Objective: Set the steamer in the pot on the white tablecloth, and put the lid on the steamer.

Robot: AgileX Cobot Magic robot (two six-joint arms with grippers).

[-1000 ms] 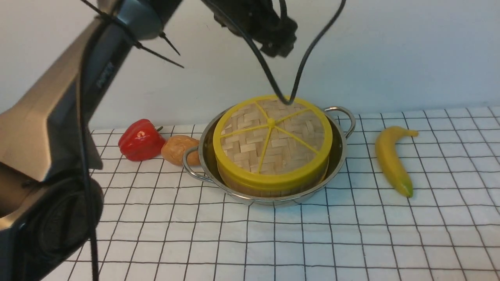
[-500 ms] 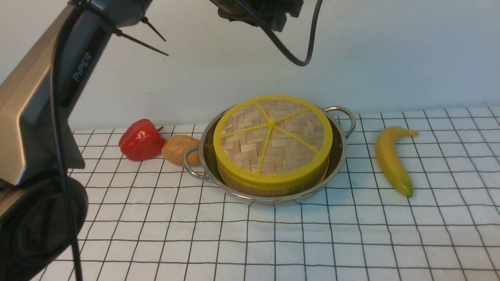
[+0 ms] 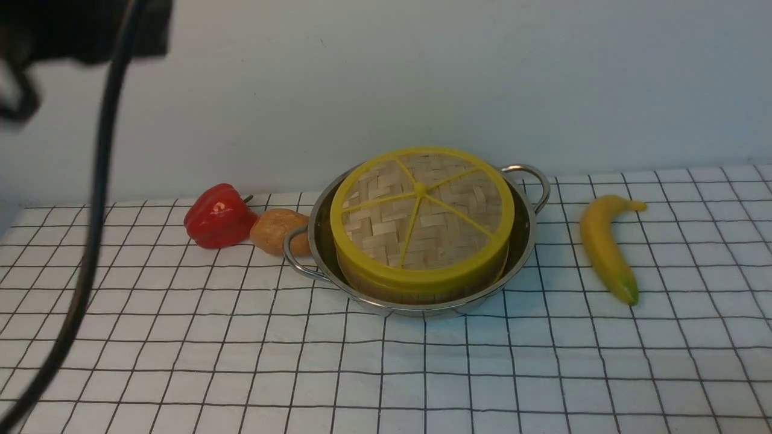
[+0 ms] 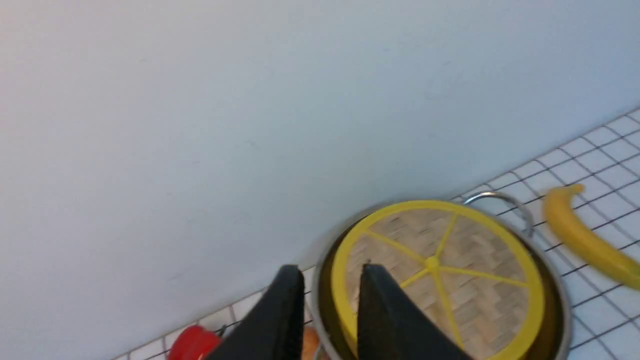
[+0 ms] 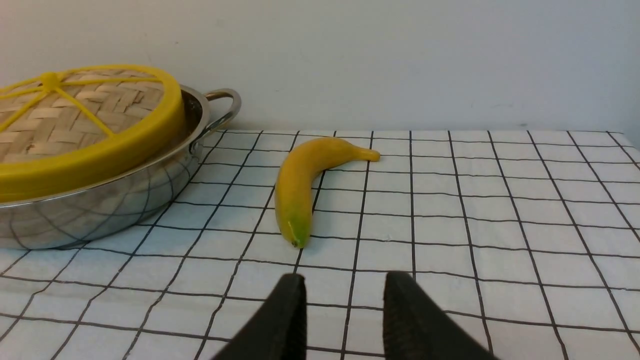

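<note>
Nearest the robot, the white tablecloth (image 3: 386,374) lies bare across the worktop, its black grid running back to the wall. The right pincer (image 5: 342,295) hangs low over that cloth, its jaws parted with nothing between them, well short of the banana (image 5: 300,187). The left pincer (image 4: 330,295) is raised above and to the side of the pot; its jaws show a narrow gap and hold nothing.

Farther back, the pot (image 3: 523,238) stands on the cloth with its two loop handles out to the sides. The steamer (image 3: 416,290) sits inside it, only a band of its bamboo wall showing below the lid (image 3: 422,214), which rests flat and centred on the steamer's rim, its yellow spokes meeting at the knob. Just beside the pot's left handle lie a brown potato-like piece (image 3: 271,230) and a red bell pepper (image 3: 218,216).

By the look of it, both placements are done. The step in hand is clearing the arms away; what remains calls only for drawing back without brushing the lid or a pot handle.
</note>
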